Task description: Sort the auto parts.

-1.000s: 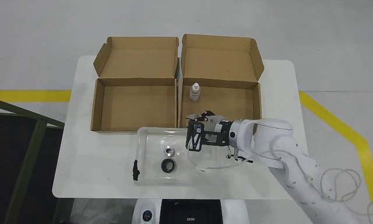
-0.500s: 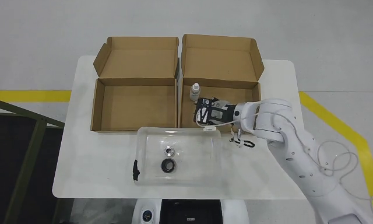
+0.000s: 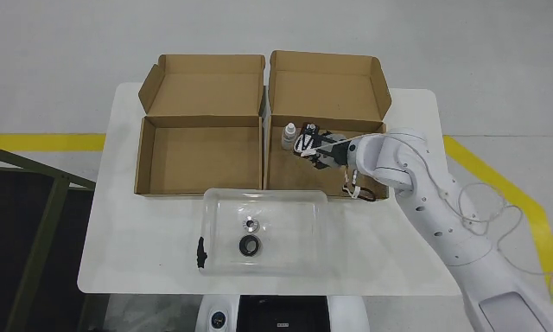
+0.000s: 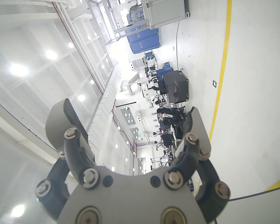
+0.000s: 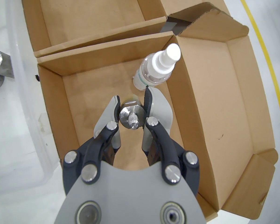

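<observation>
A white table [image 3: 112,245] with rounded corners stood on a pale grey floor [image 3: 259,21]. Yellow floor tape [image 3: 52,142] ran past it on both sides. A dark rack [image 3: 26,237] with an olive frame stood just beside its left edge.

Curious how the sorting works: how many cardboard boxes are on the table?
2, side by side behind the clear bin: the left cardboard box and the right cardboard box, holding a spray bottle.

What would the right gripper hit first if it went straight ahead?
Probably the floor of the right cardboard box, just beside the spray bottle. The metal part in the right gripper would touch down first, though depth is unclear.
</observation>
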Tool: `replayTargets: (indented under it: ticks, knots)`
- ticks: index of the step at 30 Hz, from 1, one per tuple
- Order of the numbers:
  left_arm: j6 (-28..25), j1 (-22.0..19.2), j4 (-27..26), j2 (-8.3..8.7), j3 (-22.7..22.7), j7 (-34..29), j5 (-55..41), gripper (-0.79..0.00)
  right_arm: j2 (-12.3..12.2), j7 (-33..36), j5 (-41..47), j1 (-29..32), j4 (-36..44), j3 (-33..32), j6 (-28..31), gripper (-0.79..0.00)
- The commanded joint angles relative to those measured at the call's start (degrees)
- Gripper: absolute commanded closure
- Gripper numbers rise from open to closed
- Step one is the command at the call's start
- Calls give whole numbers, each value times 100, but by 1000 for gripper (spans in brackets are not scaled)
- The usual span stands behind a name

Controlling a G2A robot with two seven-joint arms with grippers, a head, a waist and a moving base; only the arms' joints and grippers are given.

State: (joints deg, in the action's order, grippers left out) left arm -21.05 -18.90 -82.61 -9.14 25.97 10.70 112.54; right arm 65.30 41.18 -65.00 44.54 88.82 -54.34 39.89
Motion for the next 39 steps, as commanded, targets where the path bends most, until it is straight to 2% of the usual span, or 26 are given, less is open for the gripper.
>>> replayTargets:
  ticks: [1, 19, 26, 29, 31, 34, 39]
  knots:
    - [0, 0, 0, 0, 0, 0, 0, -785, 19, -11, 1, -59, -145, 46, -52, 0]
    - [0, 0, 0, 0, 0, 0, 0, -785, 210, -299, -351, -447, -1063, 494, -452, -3]
    - [0, 0, 0, 0, 0, 0, 0, -785, 291, -372, -347, -548, -1369, 635, -522, -86]
    - [0, 0, 0, 0, 0, 0, 0, -785, 325, -376, -346, -596, -1495, 688, -541, -99]
    - [0, 0, 0, 0, 0, 0, 0, -785, 346, -387, -340, -628, -1557, 717, -544, -142]
    - [0, 0, 0, 0, 0, 0, 0, -785, 370, -382, -350, -665, -1607, 745, -549, -326]
    - [0, 0, 0, 0, 0, 0, 0, -785, 381, -382, -386, -655, -1563, 733, -554, -376]
